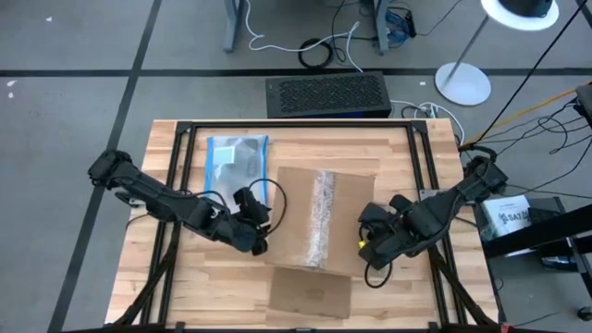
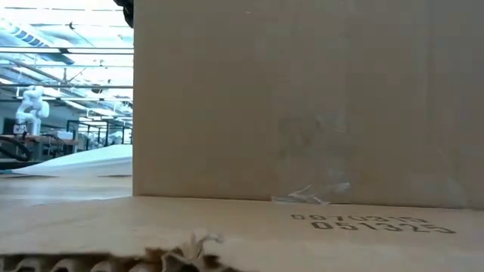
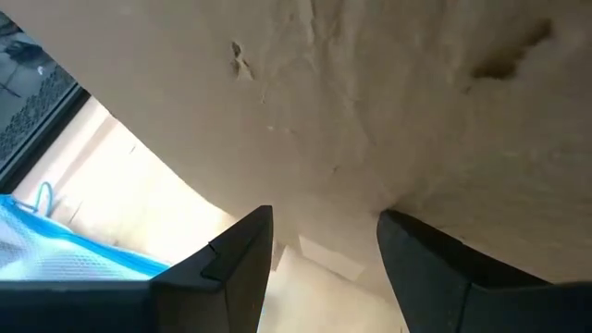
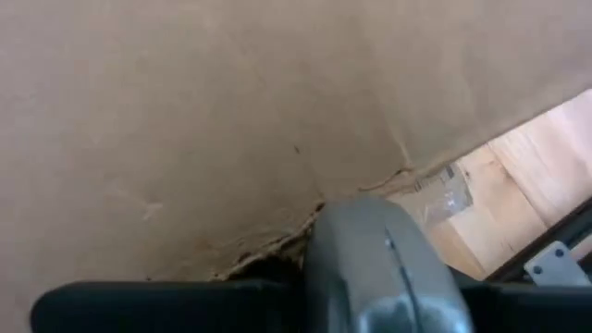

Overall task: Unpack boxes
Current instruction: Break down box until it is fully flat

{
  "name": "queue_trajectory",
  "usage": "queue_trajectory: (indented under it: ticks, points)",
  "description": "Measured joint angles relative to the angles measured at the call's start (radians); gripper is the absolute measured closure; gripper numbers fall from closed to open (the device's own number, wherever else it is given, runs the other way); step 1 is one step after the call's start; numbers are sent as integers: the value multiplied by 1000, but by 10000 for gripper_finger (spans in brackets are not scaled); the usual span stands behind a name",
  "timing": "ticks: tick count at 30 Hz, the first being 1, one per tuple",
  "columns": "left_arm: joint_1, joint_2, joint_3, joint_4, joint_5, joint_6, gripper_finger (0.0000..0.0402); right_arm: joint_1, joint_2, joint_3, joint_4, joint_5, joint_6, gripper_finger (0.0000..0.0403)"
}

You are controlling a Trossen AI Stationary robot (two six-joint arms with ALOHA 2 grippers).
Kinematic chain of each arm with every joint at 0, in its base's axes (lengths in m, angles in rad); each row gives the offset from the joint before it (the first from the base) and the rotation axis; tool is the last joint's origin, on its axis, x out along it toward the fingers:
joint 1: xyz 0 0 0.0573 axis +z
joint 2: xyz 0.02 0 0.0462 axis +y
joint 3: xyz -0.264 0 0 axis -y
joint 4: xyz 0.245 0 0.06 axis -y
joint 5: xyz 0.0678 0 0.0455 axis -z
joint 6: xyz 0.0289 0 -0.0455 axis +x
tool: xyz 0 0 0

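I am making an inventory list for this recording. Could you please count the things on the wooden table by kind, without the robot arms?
Brown cardboard box: 1
Clear plastic pouch with blue edge: 1
Total: 2

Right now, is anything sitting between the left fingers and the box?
Nothing visible. The left gripper sits right at the box, its left side, with the fingers apart and bare cardboard straight ahead. The pouch lies off to one side on the table, out of the way.
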Motion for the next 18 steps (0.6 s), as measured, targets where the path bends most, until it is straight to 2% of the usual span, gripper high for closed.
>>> queue_trajectory:
  ticks: [9,18]
  points:
    - [-7,-82,3,-51,5,-13,201,28,-30,0,25,6,35,336]
    - [-18,-56,3,-130,10,-68,194,29,-31,0,10,-19,26,336]
